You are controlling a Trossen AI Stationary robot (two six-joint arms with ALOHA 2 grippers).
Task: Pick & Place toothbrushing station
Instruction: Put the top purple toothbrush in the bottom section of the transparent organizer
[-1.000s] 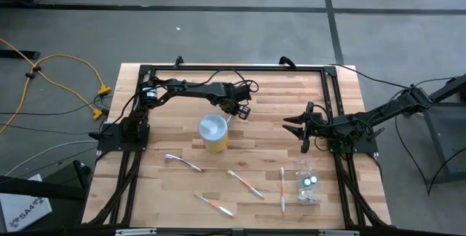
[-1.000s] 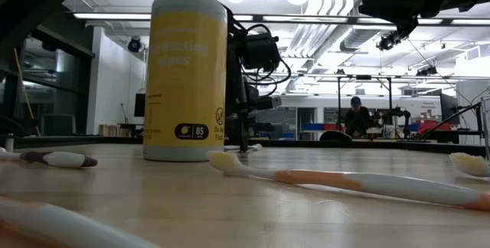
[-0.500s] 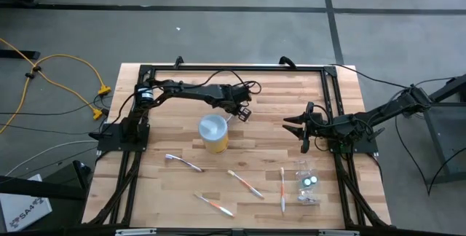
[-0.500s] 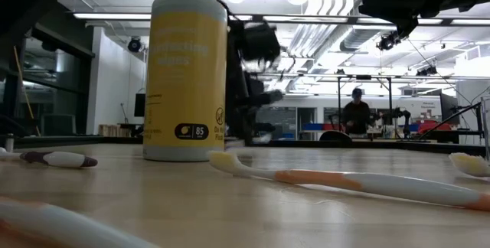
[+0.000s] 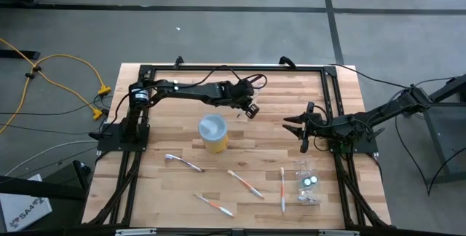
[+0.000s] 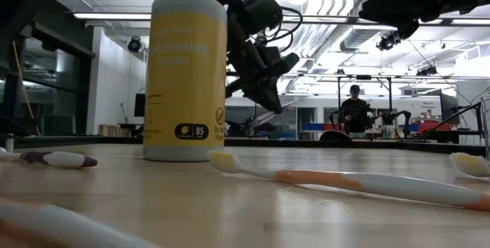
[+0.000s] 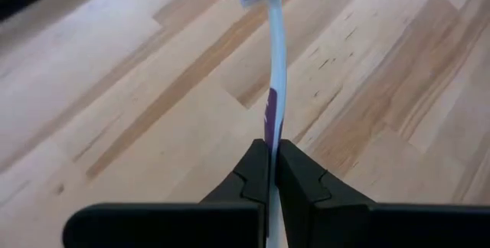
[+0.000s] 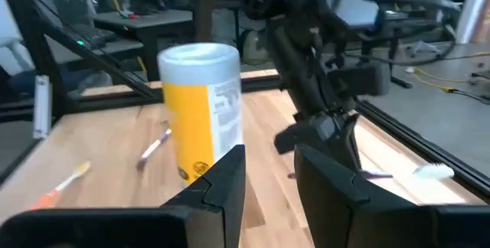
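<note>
Holding the purple toothbrush [image 7: 272,72] clamped in our left claw [image 7: 272,173], upper centre above the worktop [image 5: 175,192]; keep it level, avoid the yellow canister [image 5: 213,134]. Right claw [image 5: 303,130] waits apart.

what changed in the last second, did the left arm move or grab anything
The left end effector, shut on a white and purple toothbrush, rose off the table and shifted slightly toward the right arm's side. The yellow canister, the toothbrushes lying on the table and the open right end effector stayed put.
</note>
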